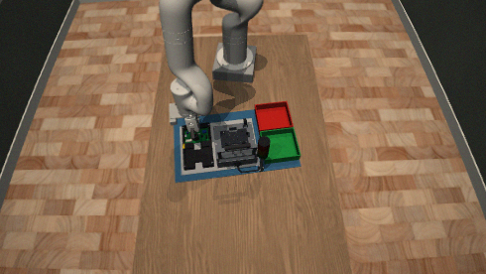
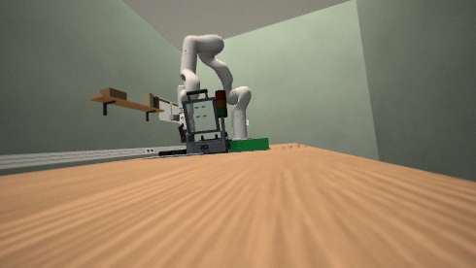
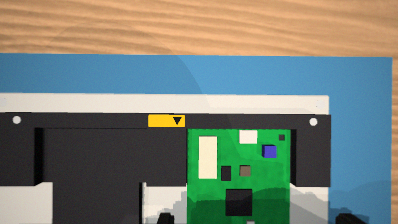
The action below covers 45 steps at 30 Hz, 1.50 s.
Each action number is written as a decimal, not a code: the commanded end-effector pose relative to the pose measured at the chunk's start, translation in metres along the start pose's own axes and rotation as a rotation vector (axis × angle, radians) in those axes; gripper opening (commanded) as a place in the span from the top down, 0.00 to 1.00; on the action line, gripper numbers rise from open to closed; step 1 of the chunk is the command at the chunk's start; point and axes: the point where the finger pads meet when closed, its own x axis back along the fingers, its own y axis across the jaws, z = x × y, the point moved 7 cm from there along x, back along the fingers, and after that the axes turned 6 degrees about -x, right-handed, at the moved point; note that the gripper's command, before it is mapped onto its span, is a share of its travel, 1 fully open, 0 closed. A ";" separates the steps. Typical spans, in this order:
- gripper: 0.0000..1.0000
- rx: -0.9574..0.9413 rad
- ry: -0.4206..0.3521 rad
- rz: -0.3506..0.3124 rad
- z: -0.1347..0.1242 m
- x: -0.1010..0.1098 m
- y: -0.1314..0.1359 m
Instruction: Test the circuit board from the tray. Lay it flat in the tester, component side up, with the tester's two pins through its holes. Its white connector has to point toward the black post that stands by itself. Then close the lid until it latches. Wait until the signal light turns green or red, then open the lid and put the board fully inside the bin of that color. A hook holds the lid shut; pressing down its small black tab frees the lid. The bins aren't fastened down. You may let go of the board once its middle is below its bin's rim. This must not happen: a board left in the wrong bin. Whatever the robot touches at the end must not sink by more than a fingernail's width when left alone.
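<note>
Over the tray's [image 1: 182, 169] [image 3: 165, 104] end nearer the robot's base: one pair of jaws, spread to full width, holding nothing.

Item: circuit board [image 1: 203, 134] [image 3: 207, 192], green, one. Lies flat in the black tray insert, component side up, in the recess nearer the arm's base. Long axis runs across the tray, from the yellow-marked [image 1: 183, 146] [image 3: 159, 121] edge toward the tester [image 1: 236, 158] [image 2: 206, 146].

Relation of note: the jaws stand astride the board's width, their closing line square to its long axis. In the wrist view the board shows between the two dark fingertips, nearer the left-hand one in that picture; the wider gap is on the side toward the base. Contact: none seen. Height of tips against the board: cannot tell.

Finger room: pale cut-outs in the insert flank the board, and the tips seem meant for them. Judged wanting before closing: a small shift away from the base side to centre the board, then any descent left. Closed off-centre, one finger would likely push the board sideways first.

Destination: tester, beside the tray, lid [image 2: 204, 121] standing open. Reach from board to tester lies along the board's length. Turn required: undetermined; which pale part is the connector cannot be told.
</note>
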 end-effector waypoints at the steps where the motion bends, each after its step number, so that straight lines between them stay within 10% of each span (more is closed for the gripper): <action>1: 0.00 0.000 0.000 0.001 0.001 -0.008 -0.001; 45: 0.00 0.000 0.000 0.001 0.001 -0.047 -0.002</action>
